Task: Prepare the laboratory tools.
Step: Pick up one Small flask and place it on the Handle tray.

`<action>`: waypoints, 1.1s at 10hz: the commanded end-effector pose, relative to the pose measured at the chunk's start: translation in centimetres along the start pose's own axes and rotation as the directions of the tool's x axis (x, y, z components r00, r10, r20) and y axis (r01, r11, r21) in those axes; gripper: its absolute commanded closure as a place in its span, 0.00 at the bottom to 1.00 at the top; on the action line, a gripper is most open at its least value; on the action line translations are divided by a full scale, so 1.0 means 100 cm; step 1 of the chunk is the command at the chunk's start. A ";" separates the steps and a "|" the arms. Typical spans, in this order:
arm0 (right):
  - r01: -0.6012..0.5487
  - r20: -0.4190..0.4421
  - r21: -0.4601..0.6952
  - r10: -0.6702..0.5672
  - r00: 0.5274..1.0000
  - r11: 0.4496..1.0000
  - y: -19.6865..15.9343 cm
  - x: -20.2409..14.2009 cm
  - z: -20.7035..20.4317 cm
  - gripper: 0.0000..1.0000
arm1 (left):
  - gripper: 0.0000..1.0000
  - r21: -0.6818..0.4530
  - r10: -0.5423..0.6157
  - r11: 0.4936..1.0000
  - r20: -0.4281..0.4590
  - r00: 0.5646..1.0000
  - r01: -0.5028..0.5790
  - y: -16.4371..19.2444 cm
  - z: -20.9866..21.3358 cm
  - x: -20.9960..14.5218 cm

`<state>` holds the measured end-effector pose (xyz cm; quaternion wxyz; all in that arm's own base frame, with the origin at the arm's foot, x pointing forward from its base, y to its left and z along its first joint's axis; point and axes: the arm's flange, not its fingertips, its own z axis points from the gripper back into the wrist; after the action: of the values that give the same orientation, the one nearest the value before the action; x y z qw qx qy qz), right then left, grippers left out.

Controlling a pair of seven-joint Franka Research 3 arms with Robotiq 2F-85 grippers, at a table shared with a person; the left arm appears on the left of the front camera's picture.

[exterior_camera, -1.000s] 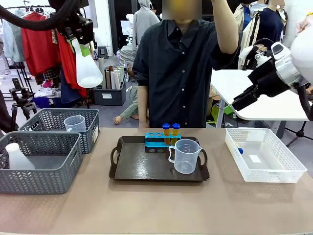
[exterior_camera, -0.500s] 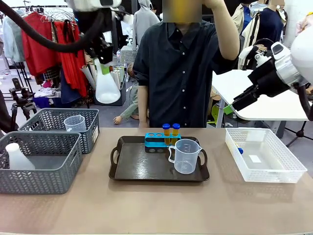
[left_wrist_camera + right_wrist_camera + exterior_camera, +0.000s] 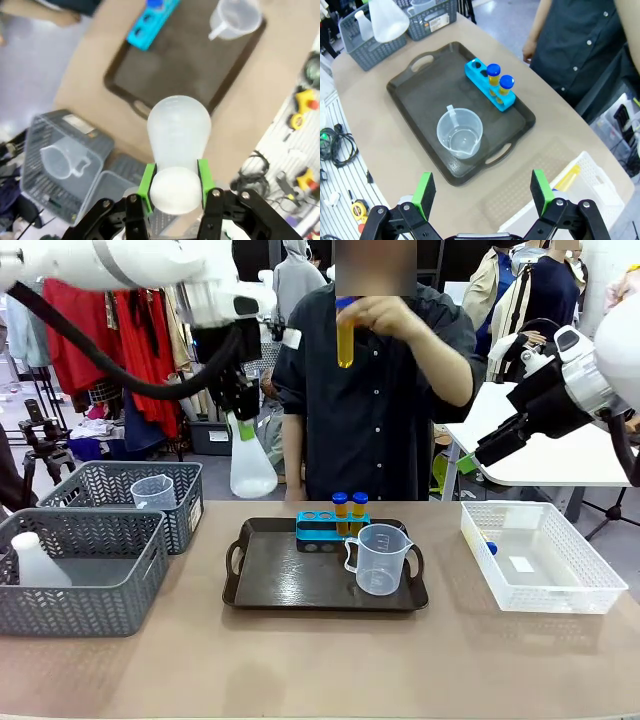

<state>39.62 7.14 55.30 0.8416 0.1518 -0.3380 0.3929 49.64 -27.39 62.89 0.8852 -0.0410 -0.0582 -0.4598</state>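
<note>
The left gripper is clamped on the neck of the conical flask, which hangs base down in the air, left of the tray and above the bench; the left wrist view looks down along it, green pads pressed to either side of the rounded top, the frosted, matt cone widening towards the tray's near handle; the right gripper stands wide apart with nothing in it, high over the bench; its view gives the smooth dark tray from above, with the clear, thin-walled measuring beaker on it, spout and handle plain, and the blue rack near the far rim, two holes bare, two amber tubes upright in the others; the front view adds the person's hand holding a third tube upright at chest height; a fourth tube lies in the white mesh basket, its blue cap seen from the front, its amber length from the right wrist; the grey mesh baskets on the left hold a second beaker and a white bottle.
</note>
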 end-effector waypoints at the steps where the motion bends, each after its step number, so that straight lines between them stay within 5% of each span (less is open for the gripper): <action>1: 0.005 0.020 0.022 -0.006 1.000 1.000 -0.001 0.000 0.000 0.00 | 1.00 -0.062 -0.032 0.998 0.008 0.999 0.032 -0.001 -0.008 -0.005; 11: 0.005 0.020 0.022 -0.006 1.000 1.000 -0.001 0.000 0.000 0.00 | 1.00 -0.064 0.002 0.998 0.003 1.000 -0.001 0.006 -0.013 -0.010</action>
<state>39.62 7.14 55.30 0.8416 0.1519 -0.3380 0.3929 50.22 -27.07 61.37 0.8830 -0.0696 -0.0426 -0.4622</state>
